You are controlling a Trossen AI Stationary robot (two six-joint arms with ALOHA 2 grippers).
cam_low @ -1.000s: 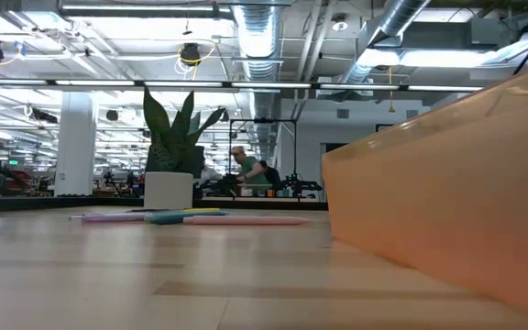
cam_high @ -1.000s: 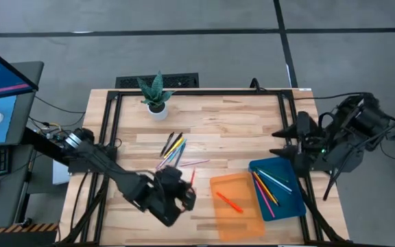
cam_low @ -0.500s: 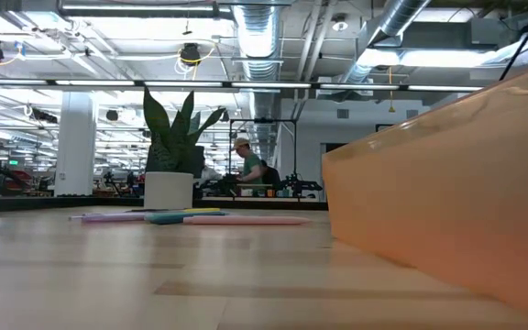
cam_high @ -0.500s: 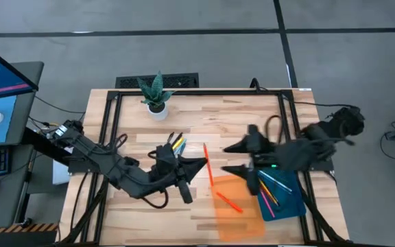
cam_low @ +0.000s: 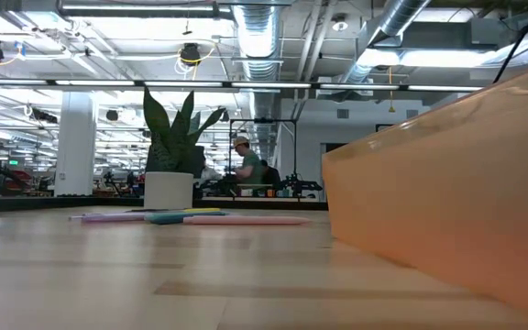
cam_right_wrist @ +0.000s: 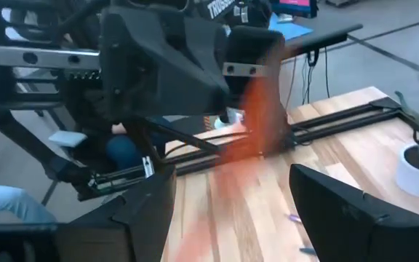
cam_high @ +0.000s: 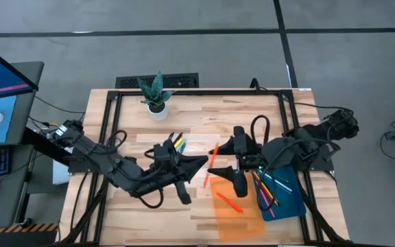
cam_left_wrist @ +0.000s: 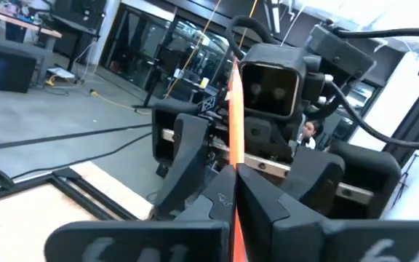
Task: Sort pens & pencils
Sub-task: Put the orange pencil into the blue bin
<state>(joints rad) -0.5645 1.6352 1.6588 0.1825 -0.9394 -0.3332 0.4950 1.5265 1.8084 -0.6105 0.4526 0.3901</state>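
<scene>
While the left gripper [cam_high: 201,162] clamps an orange pencil [cam_high: 211,165] raised just off the orange tray [cam_high: 249,216]'s far-left corner, the right gripper [cam_high: 235,163] spreads wide around it. Loose pencils [cam_high: 174,145] lie beyond; bare wood borders them. The low view hides both grippers.
</scene>
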